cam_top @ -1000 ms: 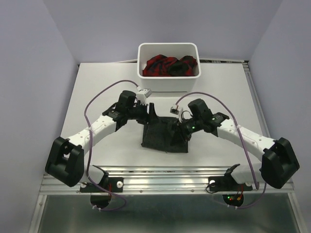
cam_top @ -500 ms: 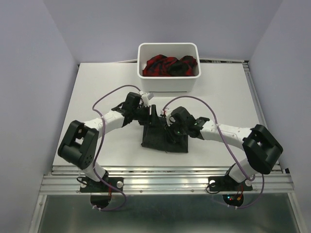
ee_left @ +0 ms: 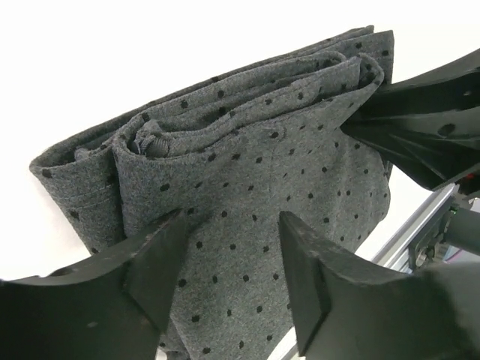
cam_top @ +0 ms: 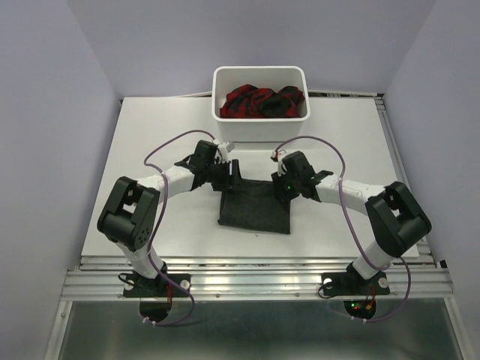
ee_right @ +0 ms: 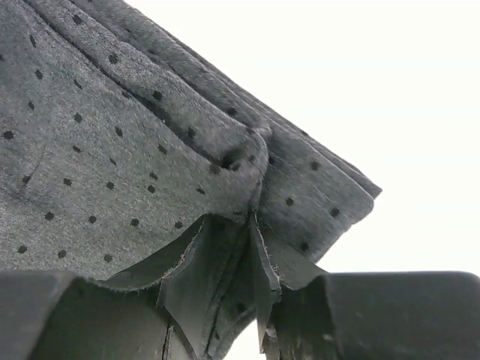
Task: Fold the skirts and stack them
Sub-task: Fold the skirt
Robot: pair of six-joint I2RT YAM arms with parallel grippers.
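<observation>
The dark grey dotted skirt (cam_top: 255, 207) lies folded in layers at the table's middle. My left gripper (cam_top: 229, 174) is at its back left corner. In the left wrist view it (ee_left: 229, 262) stands open, jaws wide apart just above the dotted cloth (ee_left: 247, 165). My right gripper (cam_top: 283, 184) is at the back right corner. In the right wrist view it (ee_right: 225, 315) is shut on the bunched hem of the grey skirt (ee_right: 135, 150). The red-and-navy plaid skirt (cam_top: 261, 101) lies crumpled in the white tub (cam_top: 259, 126).
The tub stands at the table's back middle, just beyond both grippers. Purple cables (cam_top: 161, 150) loop over both arms. A metal rail (cam_top: 255, 270) runs along the near edge. The right gripper's black fingers (ee_left: 427, 112) show in the left wrist view.
The right gripper has moved from over the skirt's middle to its back right corner, and the cloth now lies flatter. Both elbows have swung in and away from the near edge. The left gripper stays at the back left corner.
</observation>
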